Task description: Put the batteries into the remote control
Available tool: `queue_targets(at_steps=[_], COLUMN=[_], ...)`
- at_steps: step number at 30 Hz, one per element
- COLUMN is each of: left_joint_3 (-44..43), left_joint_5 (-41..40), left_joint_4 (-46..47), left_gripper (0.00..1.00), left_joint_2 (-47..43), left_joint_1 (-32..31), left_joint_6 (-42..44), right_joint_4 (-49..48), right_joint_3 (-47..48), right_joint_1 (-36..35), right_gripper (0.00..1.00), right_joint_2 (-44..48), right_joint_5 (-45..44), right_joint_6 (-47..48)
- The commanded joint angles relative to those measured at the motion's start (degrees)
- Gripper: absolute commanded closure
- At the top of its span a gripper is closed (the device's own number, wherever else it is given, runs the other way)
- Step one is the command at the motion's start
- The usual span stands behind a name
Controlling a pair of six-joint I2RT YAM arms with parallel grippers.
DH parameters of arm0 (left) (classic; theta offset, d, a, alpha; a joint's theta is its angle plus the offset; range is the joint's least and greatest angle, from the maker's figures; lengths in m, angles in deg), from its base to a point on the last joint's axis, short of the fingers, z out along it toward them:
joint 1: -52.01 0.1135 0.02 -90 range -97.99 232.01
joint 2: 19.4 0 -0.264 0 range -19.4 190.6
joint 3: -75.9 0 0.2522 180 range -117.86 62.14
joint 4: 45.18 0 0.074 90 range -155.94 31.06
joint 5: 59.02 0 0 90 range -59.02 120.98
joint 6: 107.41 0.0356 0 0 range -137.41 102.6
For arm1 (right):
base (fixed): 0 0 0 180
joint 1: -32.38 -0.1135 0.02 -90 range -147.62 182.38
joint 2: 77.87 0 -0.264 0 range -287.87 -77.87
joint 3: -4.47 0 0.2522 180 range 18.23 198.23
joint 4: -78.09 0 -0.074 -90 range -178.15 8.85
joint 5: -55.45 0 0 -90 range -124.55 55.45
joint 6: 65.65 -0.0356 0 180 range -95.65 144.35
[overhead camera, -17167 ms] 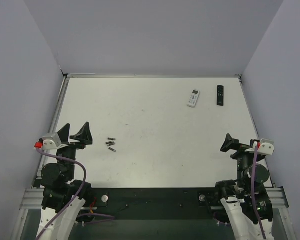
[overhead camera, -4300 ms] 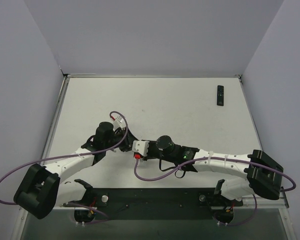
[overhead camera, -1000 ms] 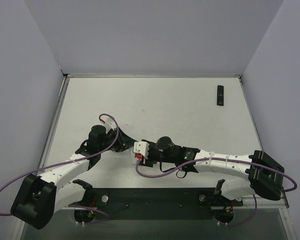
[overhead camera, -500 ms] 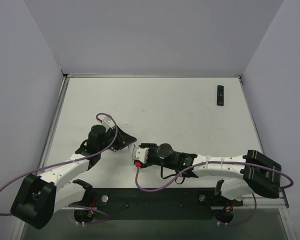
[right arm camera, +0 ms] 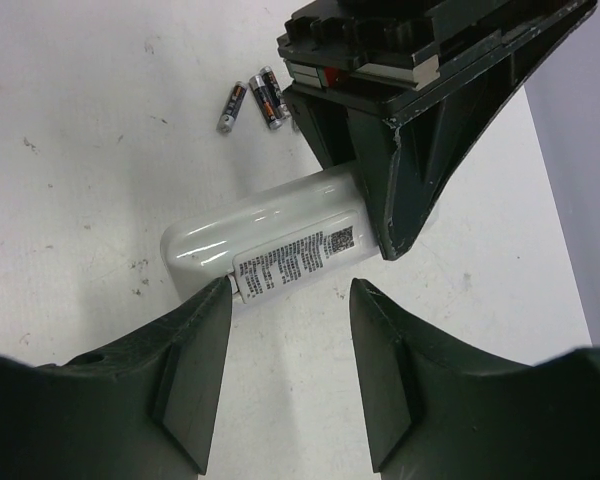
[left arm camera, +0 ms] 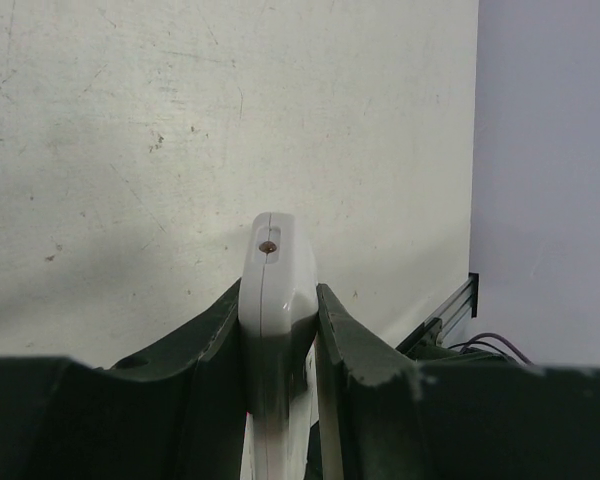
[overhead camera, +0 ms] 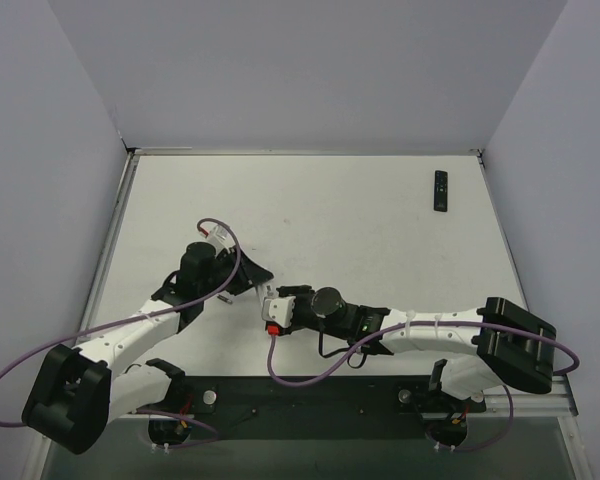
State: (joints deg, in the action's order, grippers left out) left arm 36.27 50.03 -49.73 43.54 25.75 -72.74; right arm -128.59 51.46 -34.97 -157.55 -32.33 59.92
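The white remote control (left arm camera: 273, 268) stands edge-up between the fingers of my left gripper (left arm camera: 278, 325), which is shut on it. In the right wrist view the remote control (right arm camera: 270, 245) shows its back with a printed label, held by the left gripper (right arm camera: 410, 130) well above the table. My right gripper (right arm camera: 288, 300) is open just in front of it, with only table between the jaws; its left fingertip (right arm camera: 218, 295) is at the remote's lower edge. Four batteries (right arm camera: 255, 98) lie on the table behind the remote. From above, the left gripper (overhead camera: 250, 275) and the right gripper (overhead camera: 263, 297) meet left of the table's centre.
A black remote (overhead camera: 440, 190) lies at the far right of the white table (overhead camera: 360, 220). Grey walls close in the left, back and right sides. Purple cables loop beside both arms.
The right wrist has shifted slightly toward the near edge and its arm has swung left. The left arm has carried the remote a little farther from the near edge.
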Motion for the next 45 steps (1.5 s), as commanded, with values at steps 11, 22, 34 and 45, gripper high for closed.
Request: queue_targets(at_steps=[11, 22, 34, 45], left_joint_3=[-2.01, 2.58, 3.1, 6.71], left_joint_5=[10.04, 8.03, 0.46, 6.52], left_joint_4=[-4.3, 3.27, 0.63, 12.75], left_gripper=[1.0, 1.0, 1.0, 1.0], left_joint_2=[0.7, -0.18, 0.88, -0.45], left_joint_1=[-3.62, -3.62, -2.75, -0.72], left_joint_6=[2.69, -1.89, 1.29, -8.56], right_joint_4=[-12.99, -15.45, -10.02, 2.12], right_joint_3=[2.27, 1.92, 2.01, -1.5], right_joint_1=[6.0, 8.2, 10.31, 10.66], right_gripper=[0.57, 0.58, 0.57, 0.29], right_joint_2=[-2.14, -2.5, 0.92, 11.47], right_joint_5=[-6.26, -2.66, 0.76, 21.68], right_joint_6=[0.39, -9.9, -7.71, -17.47])
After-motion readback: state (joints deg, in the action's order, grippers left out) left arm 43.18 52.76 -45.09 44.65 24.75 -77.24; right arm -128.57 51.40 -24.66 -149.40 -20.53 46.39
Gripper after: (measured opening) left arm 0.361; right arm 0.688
